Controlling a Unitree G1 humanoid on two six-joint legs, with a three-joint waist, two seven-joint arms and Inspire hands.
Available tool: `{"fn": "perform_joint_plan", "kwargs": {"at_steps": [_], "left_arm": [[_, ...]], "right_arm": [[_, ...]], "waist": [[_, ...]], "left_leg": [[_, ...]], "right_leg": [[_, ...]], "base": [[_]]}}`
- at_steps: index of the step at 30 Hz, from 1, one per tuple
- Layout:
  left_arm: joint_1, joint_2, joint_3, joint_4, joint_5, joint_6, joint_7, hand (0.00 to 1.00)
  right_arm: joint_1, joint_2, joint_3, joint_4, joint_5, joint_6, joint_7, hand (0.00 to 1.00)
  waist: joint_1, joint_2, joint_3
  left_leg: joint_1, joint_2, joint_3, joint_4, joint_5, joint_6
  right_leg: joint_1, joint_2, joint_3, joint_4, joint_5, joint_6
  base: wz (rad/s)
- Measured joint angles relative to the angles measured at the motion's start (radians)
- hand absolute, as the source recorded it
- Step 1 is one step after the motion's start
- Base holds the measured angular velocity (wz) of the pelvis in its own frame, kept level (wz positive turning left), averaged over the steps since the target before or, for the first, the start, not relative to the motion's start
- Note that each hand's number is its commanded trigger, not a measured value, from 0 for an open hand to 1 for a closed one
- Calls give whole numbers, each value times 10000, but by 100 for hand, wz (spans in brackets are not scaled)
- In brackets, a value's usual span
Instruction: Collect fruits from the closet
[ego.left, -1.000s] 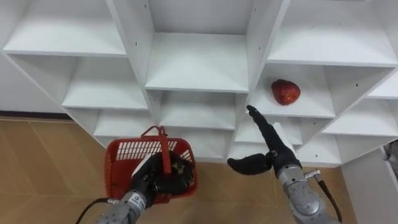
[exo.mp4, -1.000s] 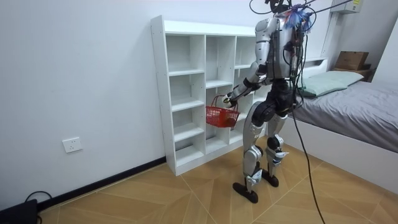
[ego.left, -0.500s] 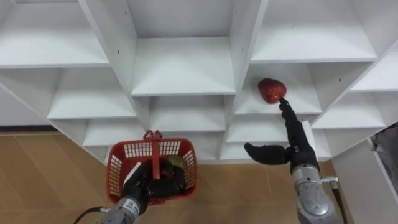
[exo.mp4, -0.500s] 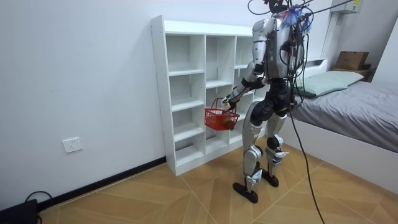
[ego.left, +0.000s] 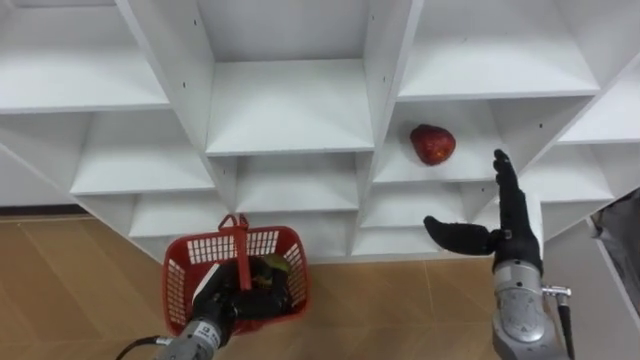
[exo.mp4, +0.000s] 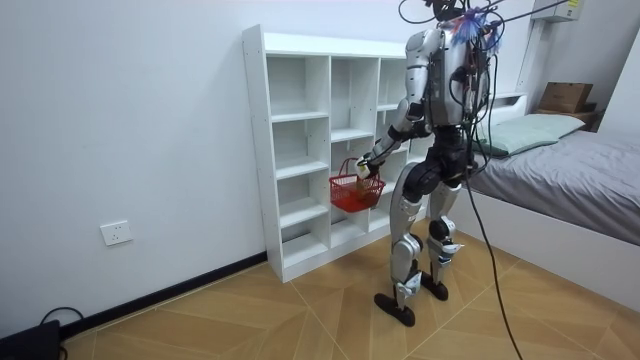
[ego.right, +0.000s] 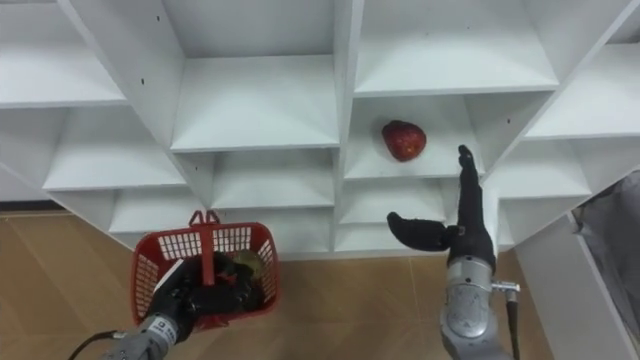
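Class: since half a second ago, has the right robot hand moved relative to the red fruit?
Yes: the right robot hand shifted right, away from the red fruit.

Open shelf bay (ego.left: 468, 162) around red fruit (ego.left: 432, 144), upright divider (ego.left: 385, 90) on its left

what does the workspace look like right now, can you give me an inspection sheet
surface: white closet, open shelves
job's things: red fruit lies in a right-column compartment; red basket holds items, kind unclear
clutter: nothing seen
hands: left hand shut on the basket's handle; right hand open, right of and below the fruit, not touching
cables: nothing seen in the closet
surroundings: wooden floor, bed, wall socket
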Motion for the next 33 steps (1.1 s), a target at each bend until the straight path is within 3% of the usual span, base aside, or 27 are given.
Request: {"fn": "perform_joint_plan", "kwargs": {"at_steps": [6,15,24,27,33], "left_arm": [[-3,18,31,-66,-3,0,112,100],[13,41,652,-76,54,99,73,100],[-28,24,685,-67,128,371,-109,100],[-121,64,684,-67,29,437,-95,100],[-326,27,671,-61,57,672,-165,100]], "right_arm": [[-292,-154,-154,148,5,-29,-36,0],[-1170,-265,-1199,1063,383,-36,-236,0],[-2412,-590,-1179,1734,789,25,-285,0],[-2718,-666,-1181,1965,1054,26,-445,0],[-2973,-680,-1351,2440,1184,62,-670,0]], "waist": [[-2,-63,31],[42,-284,49],[69,-318,70],[153,-390,144],[330,-361,201]], "left_leg": [[-37,-1,-35,-17,0,-1],[-376,-32,-178,44,1,0],[-1055,-36,-378,431,1,3],[-1323,-34,-388,610,-6,15],[-2139,-34,-607,1085,-10,26]], "right_leg": [[-23,-6,-39,22,-29,-9],[-299,-40,-174,82,-62,-8],[-822,-112,-393,378,-96,-60],[-1108,-162,-436,639,-159,-80],[-1759,-189,-568,946,-169,-120]], "base": [[0],[4],[6],[5],[9]]}}
